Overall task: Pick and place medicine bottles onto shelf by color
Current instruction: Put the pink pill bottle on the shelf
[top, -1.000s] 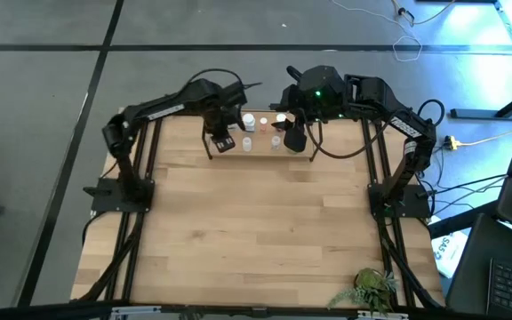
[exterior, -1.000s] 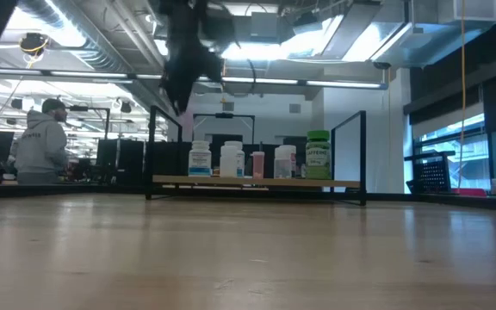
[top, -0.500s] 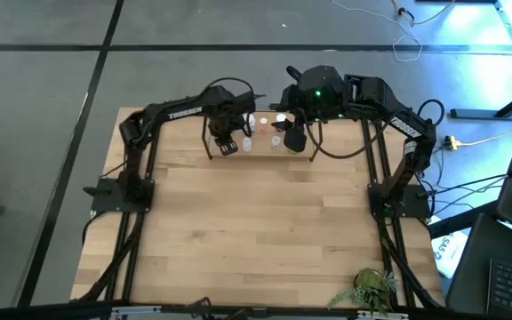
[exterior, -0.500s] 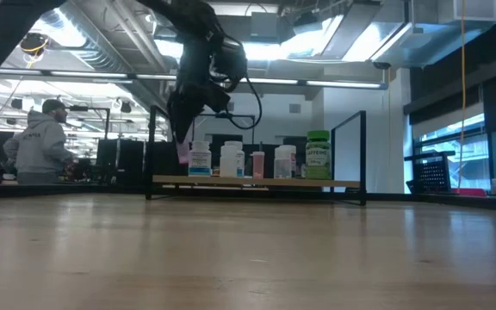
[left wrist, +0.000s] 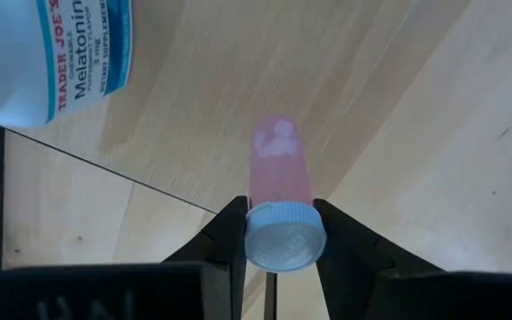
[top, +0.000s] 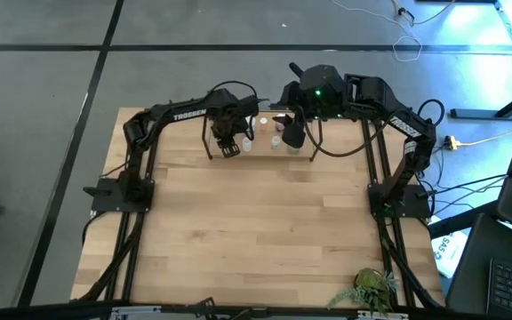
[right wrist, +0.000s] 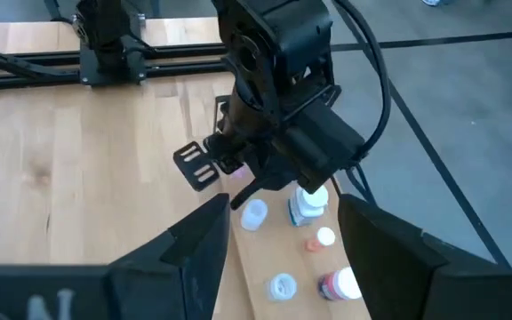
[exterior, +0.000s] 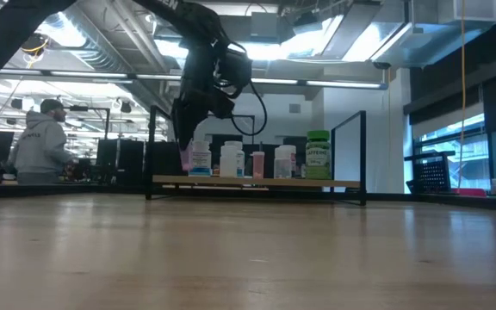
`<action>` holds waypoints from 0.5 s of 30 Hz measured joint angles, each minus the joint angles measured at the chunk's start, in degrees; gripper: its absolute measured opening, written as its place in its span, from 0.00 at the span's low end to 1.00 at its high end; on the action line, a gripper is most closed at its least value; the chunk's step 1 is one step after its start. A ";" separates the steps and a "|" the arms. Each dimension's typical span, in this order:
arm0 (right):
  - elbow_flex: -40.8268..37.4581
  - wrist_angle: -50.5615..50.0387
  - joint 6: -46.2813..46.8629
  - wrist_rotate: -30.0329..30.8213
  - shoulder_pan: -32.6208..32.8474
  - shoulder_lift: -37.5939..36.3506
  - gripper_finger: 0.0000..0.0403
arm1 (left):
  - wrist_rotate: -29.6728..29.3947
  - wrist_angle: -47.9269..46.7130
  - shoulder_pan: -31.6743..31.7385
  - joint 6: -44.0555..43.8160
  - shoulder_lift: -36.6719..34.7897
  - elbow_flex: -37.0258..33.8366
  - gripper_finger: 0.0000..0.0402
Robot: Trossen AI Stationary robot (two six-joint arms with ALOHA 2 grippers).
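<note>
The left gripper (left wrist: pixel 278 233) pinches a small pink medicine bottle (left wrist: pixel 279 171) with a pale blue-white cap, one dark finger (left wrist: pixel 225 236) pressed to each side of the cap, the bottle's body pointing away from the wrist over light wood boards. Just beside it in the left wrist view stands a white bottle with a blue-banded label (left wrist: pixel 56 53), close to the held bottle but not touching it. A thin dark line, the edge of the shelf board, runs below the white bottle toward the gripper.

Seen from table height, the left gripper (exterior: pixel 182 146) hangs at the left end of the shelf (exterior: pixel 257 182), with the pink bottle (exterior: pixel 184 158) right against the first white bottle (exterior: pixel 200 159) in the row. Farther along the same board from the gripper stand another white bottle (exterior: pixel 232 159), a slim pink one (exterior: pixel 258 164), a white one (exterior: pixel 285 161) and, farthest off, a green bottle (exterior: pixel 318 155).

From above, the left gripper (top: pixel 229 142) sits over the near-left part of the shelf (top: pixel 265 147) at the far edge of the table (top: pixel 256 231). The right gripper (top: pixel 293 133) hovers over the shelf's right part, well clear of the left one; in the right wrist view its fingers (right wrist: pixel 207 236) are spread wide apart with nothing between them, above white-capped bottles (right wrist: pixel 254 213).

A person in a grey hooded top (exterior: pixel 40 142) stands in the room behind the table. A leafy plant (top: pixel 370 286) lies at the near right corner of the table.
</note>
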 joint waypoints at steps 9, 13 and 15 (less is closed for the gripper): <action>0.00 0.01 0.28 -0.04 0.02 0.00 0.53 | -0.02 -0.37 0.04 0.00 0.00 0.00 0.23; 0.00 0.01 0.34 -0.06 0.02 0.00 0.53 | -0.02 -0.39 0.04 0.00 -0.02 0.00 0.23; 0.00 0.00 0.28 -0.08 0.02 0.00 0.53 | -0.02 -0.39 0.04 -0.02 0.00 0.00 0.23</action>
